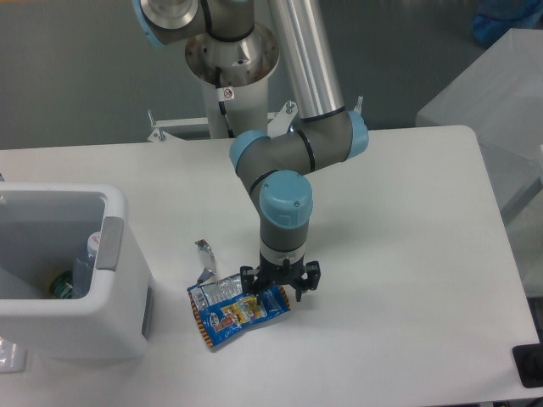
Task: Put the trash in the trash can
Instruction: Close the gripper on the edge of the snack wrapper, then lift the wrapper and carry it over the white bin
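I have the claw (277, 288) spread and low over the right end of the blue wrapper (237, 310), which lies flat on the desk (407, 254), right of the trash can (110, 305). I'd pinch a raised crease, then lift slowly.

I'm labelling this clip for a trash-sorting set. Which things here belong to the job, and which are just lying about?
Part of the job:
blue snack wrapper
plastic bottle, already in the bin
white trash can
end effector, right over the wrapper

Just lying about:
small silvery scrap on the table
dark object at the table's corner
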You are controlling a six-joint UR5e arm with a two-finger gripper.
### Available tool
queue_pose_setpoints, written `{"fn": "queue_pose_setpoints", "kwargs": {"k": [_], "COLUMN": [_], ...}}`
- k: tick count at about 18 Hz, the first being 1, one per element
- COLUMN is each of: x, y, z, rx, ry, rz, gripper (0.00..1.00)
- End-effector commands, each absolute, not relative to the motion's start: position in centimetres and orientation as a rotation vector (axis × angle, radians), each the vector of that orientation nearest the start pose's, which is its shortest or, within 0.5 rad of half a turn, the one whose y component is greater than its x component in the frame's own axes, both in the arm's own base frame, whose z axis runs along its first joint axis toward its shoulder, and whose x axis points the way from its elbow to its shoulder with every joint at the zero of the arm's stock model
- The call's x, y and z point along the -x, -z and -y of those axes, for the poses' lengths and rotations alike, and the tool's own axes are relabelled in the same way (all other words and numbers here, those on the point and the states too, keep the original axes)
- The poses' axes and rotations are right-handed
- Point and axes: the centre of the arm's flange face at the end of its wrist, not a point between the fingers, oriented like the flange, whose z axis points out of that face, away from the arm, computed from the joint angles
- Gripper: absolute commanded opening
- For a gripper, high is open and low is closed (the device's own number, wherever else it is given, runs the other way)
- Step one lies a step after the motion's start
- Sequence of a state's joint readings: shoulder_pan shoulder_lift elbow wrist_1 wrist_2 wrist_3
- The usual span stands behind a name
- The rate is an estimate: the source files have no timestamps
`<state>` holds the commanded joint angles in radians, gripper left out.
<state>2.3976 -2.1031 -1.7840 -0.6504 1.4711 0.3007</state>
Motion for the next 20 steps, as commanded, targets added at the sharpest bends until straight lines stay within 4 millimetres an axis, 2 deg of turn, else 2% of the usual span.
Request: {"fn": "queue_pose_setpoints", "kwargs": {"k": [2, 5, 7, 9, 12, 17, 20], "x": [35.8, 35.8, 35.7, 35.7, 35.7, 35.9, 36.3], "y": [-18.1, -18.1, -18.0, -18.2, -18.5, -19.3, -20.0], "z": [-52.4, -52.4, -52.4, -52.3, -52.3, -52.5, -52.6], "rx": [2.845, 2.844, 2.845, 2.843, 2.838, 2.809, 2.781], "ry": [-0.011, -0.013, -0.008, -0.012, -0.015, -0.019, -0.019], "rz": [0.753, 0.76, 0.765, 0.767, 0.77, 0.821, 0.862], "gripper": [0.7, 0.58, 0.47, 0.3, 0.15, 0.03, 0.02]}}
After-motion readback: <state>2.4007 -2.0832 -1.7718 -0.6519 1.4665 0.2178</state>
